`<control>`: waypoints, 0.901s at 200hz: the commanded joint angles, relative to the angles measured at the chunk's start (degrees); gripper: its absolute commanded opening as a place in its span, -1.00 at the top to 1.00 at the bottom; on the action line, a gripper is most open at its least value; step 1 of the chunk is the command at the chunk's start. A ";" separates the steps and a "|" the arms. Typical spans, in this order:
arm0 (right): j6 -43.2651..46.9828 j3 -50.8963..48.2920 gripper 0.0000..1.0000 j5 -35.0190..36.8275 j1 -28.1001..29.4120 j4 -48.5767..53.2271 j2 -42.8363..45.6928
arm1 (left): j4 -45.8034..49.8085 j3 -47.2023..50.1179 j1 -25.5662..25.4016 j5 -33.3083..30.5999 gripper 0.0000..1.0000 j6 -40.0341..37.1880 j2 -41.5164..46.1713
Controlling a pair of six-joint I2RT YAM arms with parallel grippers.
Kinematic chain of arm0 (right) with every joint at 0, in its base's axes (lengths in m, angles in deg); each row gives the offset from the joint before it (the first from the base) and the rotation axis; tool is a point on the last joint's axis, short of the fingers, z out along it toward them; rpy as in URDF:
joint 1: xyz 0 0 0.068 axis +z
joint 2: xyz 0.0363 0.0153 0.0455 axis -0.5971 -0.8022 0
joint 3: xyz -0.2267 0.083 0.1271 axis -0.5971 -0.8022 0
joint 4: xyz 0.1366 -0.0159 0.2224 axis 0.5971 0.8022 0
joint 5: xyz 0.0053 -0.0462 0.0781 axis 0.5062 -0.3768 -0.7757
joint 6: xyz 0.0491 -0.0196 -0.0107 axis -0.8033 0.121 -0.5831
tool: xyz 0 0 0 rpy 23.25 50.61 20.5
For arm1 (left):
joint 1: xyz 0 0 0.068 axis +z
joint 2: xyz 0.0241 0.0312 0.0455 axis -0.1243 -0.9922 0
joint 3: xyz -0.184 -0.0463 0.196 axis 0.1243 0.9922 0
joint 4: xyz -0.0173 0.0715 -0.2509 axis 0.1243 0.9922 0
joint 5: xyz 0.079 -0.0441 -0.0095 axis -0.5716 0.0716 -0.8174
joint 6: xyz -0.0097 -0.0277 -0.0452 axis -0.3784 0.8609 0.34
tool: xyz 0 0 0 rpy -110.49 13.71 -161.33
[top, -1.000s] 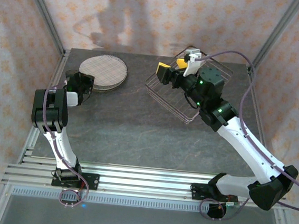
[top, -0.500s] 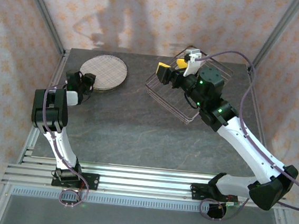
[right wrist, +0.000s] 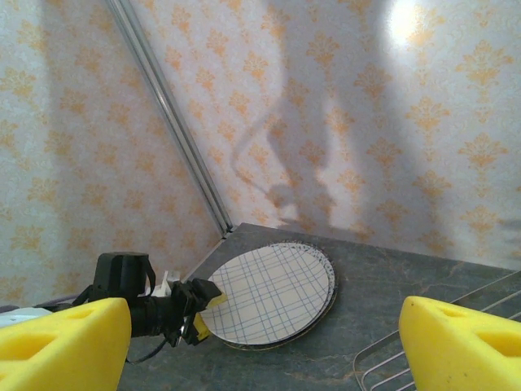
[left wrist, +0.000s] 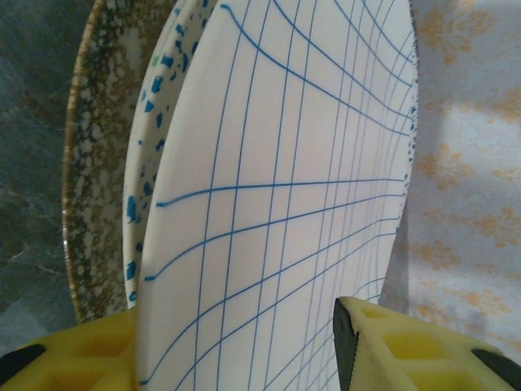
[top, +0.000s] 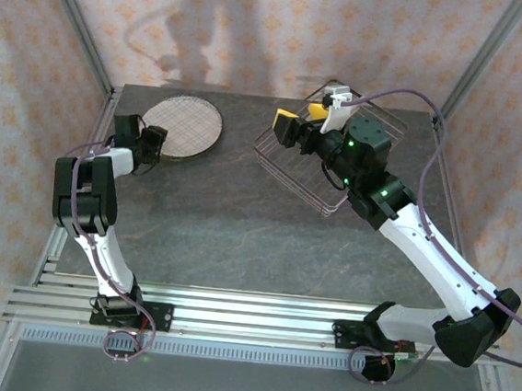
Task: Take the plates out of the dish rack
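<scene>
left gripper: parted astride rim of plates, 10 o'clock | right gripper: wide, empty, by dish rack, 1 o'clock

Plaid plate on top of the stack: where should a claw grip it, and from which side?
By its thin rim at the near-left edge, coming in low from the left, where the left claw sits. The plaid plate lies flat on the other plates, so only the rim can be pinched, one finger above, one below.
</scene>
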 commanded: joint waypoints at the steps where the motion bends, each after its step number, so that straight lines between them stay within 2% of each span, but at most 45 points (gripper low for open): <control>1: -0.70 1.88 -0.71 0.90 0.52 -0.12 1.08 | 6.26 -2.70 0.46 -1.09 0.00 -2.34 1.63; 123: -1.56 1.98 -0.71 0.99 0.52 0.31 1.06 | 20.39 -10.79 0.42 -3.38 -0.02 -4.95 -1.96; 180: -1.77 1.63 -0.72 1.41 0.52 0.50 1.11 | 23.80 -14.09 0.41 -4.04 -0.02 -5.41 -3.88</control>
